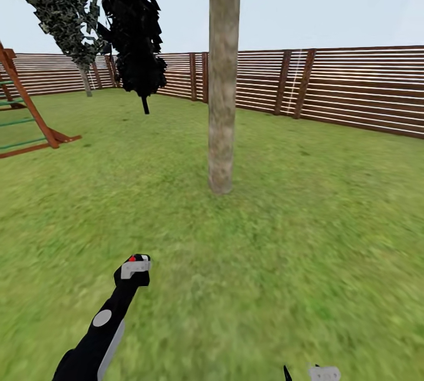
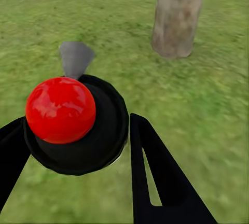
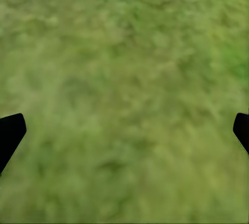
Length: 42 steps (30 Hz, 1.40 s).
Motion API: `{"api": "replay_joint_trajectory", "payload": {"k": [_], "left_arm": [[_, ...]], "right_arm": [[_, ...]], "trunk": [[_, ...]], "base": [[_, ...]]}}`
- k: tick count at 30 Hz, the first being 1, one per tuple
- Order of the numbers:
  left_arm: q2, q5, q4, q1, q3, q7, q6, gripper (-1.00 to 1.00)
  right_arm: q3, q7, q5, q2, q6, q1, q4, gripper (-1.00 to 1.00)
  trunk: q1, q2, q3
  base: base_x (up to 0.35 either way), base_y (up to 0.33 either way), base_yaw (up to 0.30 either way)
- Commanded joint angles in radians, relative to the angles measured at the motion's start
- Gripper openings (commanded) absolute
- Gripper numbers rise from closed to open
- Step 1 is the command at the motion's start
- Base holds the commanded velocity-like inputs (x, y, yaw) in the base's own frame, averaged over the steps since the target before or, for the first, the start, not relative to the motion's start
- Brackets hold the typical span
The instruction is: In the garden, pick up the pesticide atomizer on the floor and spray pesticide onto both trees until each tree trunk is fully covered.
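One trunk [image 1: 224,104] ahead; left hand [image 2: 78,146] clamps the sprayer [image 2: 75,125], right hand [image 3: 124,130] wide open, empty; sprayed from here, mist probably falls short onto grass [image 1: 306,204].

Blurred green grass [image 3: 124,79] lies ahead of the jaws of the right gripper [image 3: 124,133], mottled in lighter and darker patches, with a brighter green patch beyond one fingertip. The two black fingertips [image 3: 9,130] show at opposite edges, set wide apart, and between them there is grass alone. The grass looks well clear of the fingertips.
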Motion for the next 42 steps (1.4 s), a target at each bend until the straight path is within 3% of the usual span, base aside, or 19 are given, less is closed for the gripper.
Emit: {"api": "replay_joint_trajectory", "payload": {"k": [1, 10, 29, 42], "left_arm": [[0.0, 0.0, 0.0, 0.0, 0.0, 0.0, 0.0, -1.0], [0.0, 0.0, 0.0, 0.0, 0.0, 0.001, 0.0, -1.0], [0.0, 0.001, 0.0, 0.0, 0.002, 0.001, -0.001, -1.0], [0.0, -0.001, 0.0, 0.0, 0.002, 0.001, -0.001, -1.0]], "right_arm": [[0.0, 0.0, 0.0, 0.0, 0.0, 0.0, 0.0, 1.0], [0.0, 0.0, 0.0, 0.0, 0.0, 0.0, 0.0, 1.0], [0.002, 0.0, 0.0, 0.002, 0.0, 0.0, 0.0, 1.0], [0.002, 0.0, 0.0, 0.002, 0.0, 0.0, 0.0, 1.0]], "trunk": [[0.0, 0.0, 0.0], [0.0, 0.0, 0.0], [0.0, 0.0, 0.0], [0.0, 0.0, 0.0]], "base": [[0.339, 0.0, 0.0], [0.34, 0.0, -0.132], [0.339, 0.0, -0.006], [0.34, 0.0, -0.162]]}}
